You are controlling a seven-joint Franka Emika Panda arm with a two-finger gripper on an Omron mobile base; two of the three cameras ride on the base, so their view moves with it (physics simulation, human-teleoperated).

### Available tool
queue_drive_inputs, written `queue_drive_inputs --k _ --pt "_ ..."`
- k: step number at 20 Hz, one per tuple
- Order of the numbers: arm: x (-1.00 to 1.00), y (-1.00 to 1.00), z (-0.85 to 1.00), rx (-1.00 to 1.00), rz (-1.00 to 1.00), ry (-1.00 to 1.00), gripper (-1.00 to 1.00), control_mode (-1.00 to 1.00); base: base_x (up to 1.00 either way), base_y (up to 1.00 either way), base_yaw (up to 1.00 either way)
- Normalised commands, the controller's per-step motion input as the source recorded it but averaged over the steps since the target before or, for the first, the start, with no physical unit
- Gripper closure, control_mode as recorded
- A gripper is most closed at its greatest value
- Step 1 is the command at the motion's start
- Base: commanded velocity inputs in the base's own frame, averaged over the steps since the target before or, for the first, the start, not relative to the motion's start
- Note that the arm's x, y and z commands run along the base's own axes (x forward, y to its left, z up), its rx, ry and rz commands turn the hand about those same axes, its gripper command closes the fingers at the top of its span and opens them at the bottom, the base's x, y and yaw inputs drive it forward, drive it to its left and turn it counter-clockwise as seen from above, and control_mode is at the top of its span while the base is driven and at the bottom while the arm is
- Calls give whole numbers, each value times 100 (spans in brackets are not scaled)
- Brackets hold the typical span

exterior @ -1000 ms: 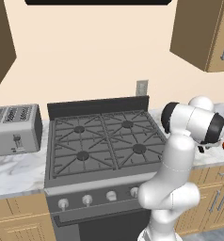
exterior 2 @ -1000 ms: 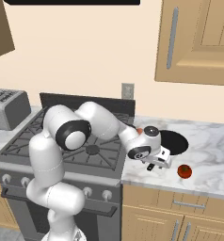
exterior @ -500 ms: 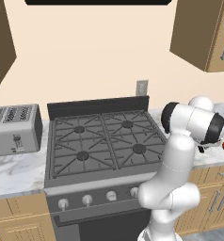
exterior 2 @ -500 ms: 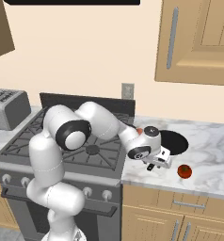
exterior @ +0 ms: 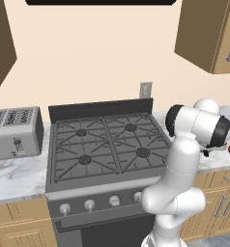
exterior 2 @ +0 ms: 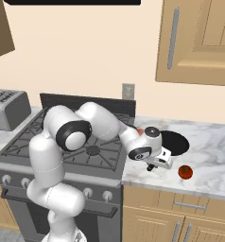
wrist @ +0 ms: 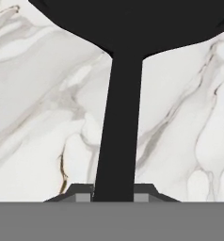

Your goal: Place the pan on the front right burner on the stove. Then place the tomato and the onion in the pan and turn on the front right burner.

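Frying pan (wrist: 128, 28): rigid, likely weighty, on marble counter (wrist: 43, 117) ahead of gripper (wrist: 114, 194); long thin handle (wrist: 118, 132) runs between fingertips, best hold there; grip closure cannot be told; tomato (exterior 2: 185, 172) beside

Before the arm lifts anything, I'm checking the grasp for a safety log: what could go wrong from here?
1. The claw sits at the far end of the pan handle, so the pan may droop or twist when lifted.
2. The tomato lies on the marble counter close beside the claw; a swing could knock it away.
3. Carrying the pan to the front right burner, it may catch the grate.
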Motion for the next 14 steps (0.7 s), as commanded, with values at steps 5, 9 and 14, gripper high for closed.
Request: queue_drive_inputs --k 5,9,14 --pt "0 0 0 0 0 0 100 -100 0 0 0" --pt "0 -2 0 0 1 0 100 -100 0 0 0" --pt "1 0 16 0 4 -1 100 -100 0 0 0"
